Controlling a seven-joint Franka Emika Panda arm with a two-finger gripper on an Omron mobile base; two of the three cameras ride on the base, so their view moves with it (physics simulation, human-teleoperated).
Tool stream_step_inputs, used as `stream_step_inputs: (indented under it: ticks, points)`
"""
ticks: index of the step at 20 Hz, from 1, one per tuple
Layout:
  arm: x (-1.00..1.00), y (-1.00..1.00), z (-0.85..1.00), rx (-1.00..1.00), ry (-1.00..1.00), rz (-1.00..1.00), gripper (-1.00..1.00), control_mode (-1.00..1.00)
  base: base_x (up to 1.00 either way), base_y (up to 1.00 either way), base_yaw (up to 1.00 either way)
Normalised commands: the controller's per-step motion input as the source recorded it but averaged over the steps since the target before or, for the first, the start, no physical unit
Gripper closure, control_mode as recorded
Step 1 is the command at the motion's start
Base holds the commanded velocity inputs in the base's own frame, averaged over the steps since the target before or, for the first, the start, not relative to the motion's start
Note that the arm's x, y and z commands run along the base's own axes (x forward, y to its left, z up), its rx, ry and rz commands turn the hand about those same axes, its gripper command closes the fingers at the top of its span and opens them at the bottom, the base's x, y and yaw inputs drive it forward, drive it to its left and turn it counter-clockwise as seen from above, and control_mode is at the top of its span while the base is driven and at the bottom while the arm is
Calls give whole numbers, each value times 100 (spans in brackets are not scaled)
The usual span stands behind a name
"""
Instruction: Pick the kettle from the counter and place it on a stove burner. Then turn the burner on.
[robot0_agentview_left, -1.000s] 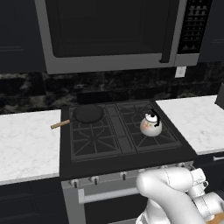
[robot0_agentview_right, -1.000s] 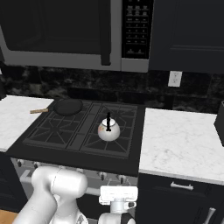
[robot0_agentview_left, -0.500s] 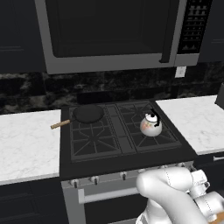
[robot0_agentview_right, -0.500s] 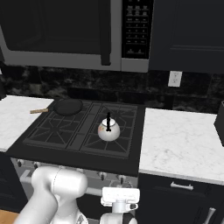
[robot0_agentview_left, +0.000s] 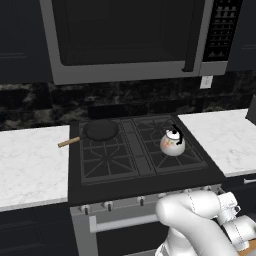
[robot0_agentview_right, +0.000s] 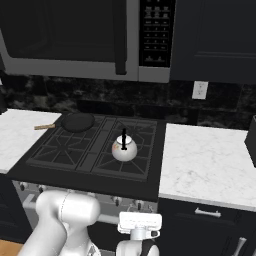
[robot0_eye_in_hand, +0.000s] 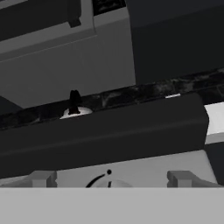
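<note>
On black cast-iron stove burner (robot0_agentview_left: 172, 150) sits small whitish, orange-blotched kettle (robot0_agentview_left: 172, 143), body mostly hidden in hand view (robot0_eye_in_hand: 75, 112); claw opening cannot be told

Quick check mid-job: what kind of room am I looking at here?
A home-style kitchen, rendered: black gas cooktop carrying a small whitish kettle, steel-framed microwave overhead, white marble-look counter alongside.

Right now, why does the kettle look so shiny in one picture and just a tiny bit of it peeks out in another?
Right base view: the kettle shows a bright highlight on its belly, sharp against the dark stove burner. Left base view: its blotches read clearly, little glare. Hand view: the low camera angle lets the stove's front edge hide all but the kettle's top, and the picture looks soft.
</note>
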Motion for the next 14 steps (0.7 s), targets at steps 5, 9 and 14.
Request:
stream_step_inputs:
  ticks: [5,9,14]
  points:
    - [2,10,-16,-6,6,0,100,-100,0,0,0]
    - [22,2,0,-1,0,0,100,-100,0,0,0]
    - [46,0,0,0,2,0,100,-100,0,0,0]
